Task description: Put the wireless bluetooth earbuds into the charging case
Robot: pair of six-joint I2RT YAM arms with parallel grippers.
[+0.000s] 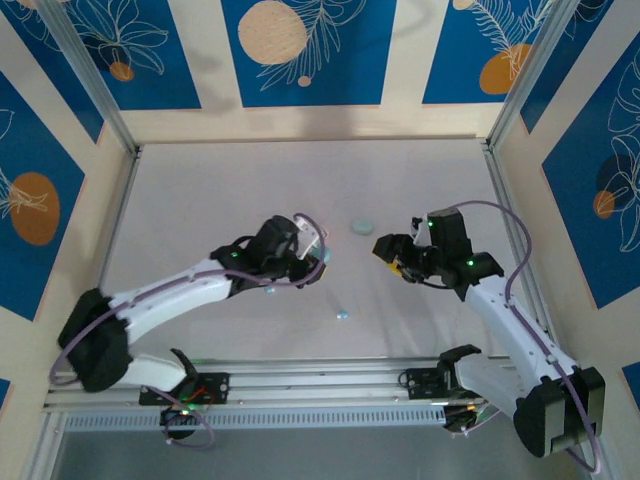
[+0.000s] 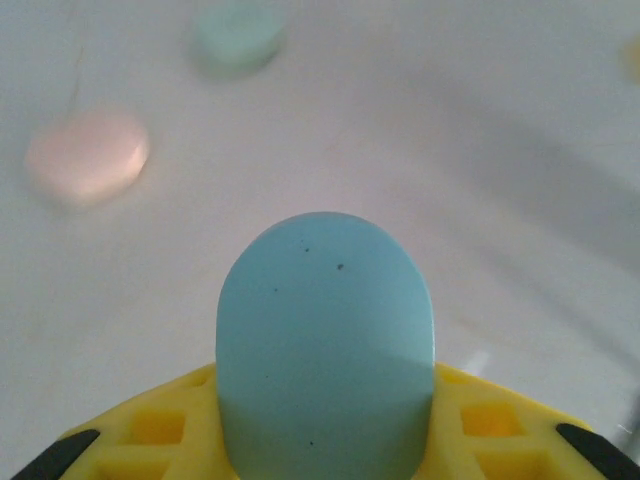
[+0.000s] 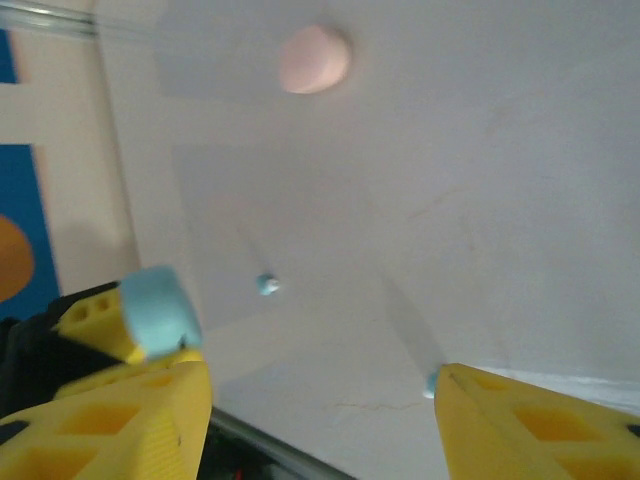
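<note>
Two buds are lying loose on the table [image 1: 250, 190] while the left gripper [image 1: 312, 252] is clamping the blue case [image 2: 325, 330].

From the right wrist we are seeing a blue bud [image 3: 267, 284] lying in the open and a second bud [image 3: 432, 384] just beside one finger of the right gripper [image 3: 325, 420], whose jaws are standing wide apart with nothing between them. The left wrist is showing the grip up close: the blue case is sitting between the yellow fingers, with a pink case [image 2: 88, 155] and a mint case [image 2: 237, 35] lying blurred beyond it. From above we are making out the mint case between the two grippers and a blue speck [image 1: 342, 315] nearer the arm bases, too small to tell more.
</note>
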